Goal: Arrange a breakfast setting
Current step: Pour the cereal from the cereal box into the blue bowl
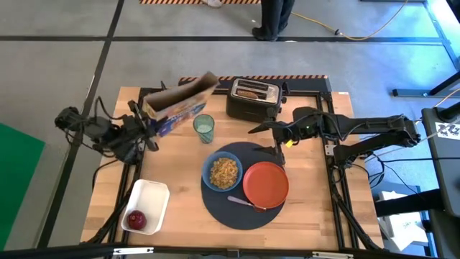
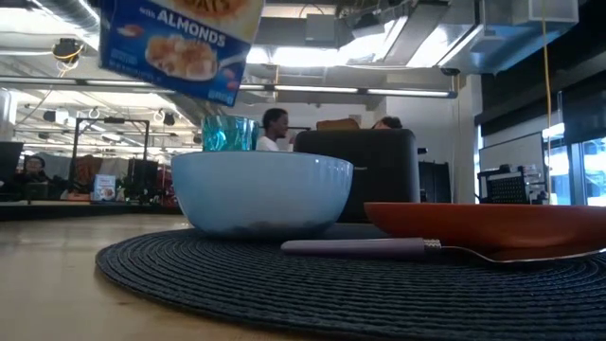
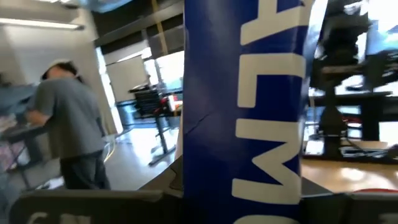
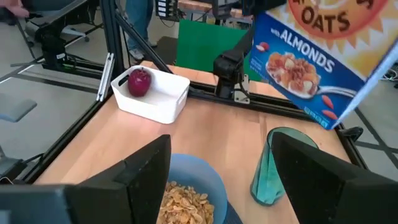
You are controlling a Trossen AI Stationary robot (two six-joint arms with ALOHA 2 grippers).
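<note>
My left gripper [image 1: 147,128] is shut on a blue cereal box [image 1: 180,102], held in the air over the table's far left; the box also shows in the low view [image 2: 180,43]. The blue bowl [image 1: 224,173] holds cereal and stands on the round dark mat [image 1: 215,208], beside the orange-red plate [image 1: 266,183]. The metal spoon [image 1: 244,203] lies on the mat, its bowl end against the plate. The greenish glass [image 1: 204,128] stands behind the mat. Toast [image 1: 250,92] sticks in the black toaster. The red apple [image 1: 136,219] lies in the white tub. My right gripper [image 1: 264,140] is open and empty above the mat's far edge. My left gripper holds the cereal box by its lower end [image 1: 154,122], coming level from the table's left side. In the left wrist view the box's blue narrow side [image 3: 249,106] fills the space between the fingers. The box is lifted clear and tilted, its open top toward the toaster.
The black toaster [image 1: 253,99] stands at the table's far edge. The white tub [image 1: 152,196] sits at the near left corner. A person stands past the table's far edge [image 1: 273,18]; other people show in the room behind [image 3: 68,124].
</note>
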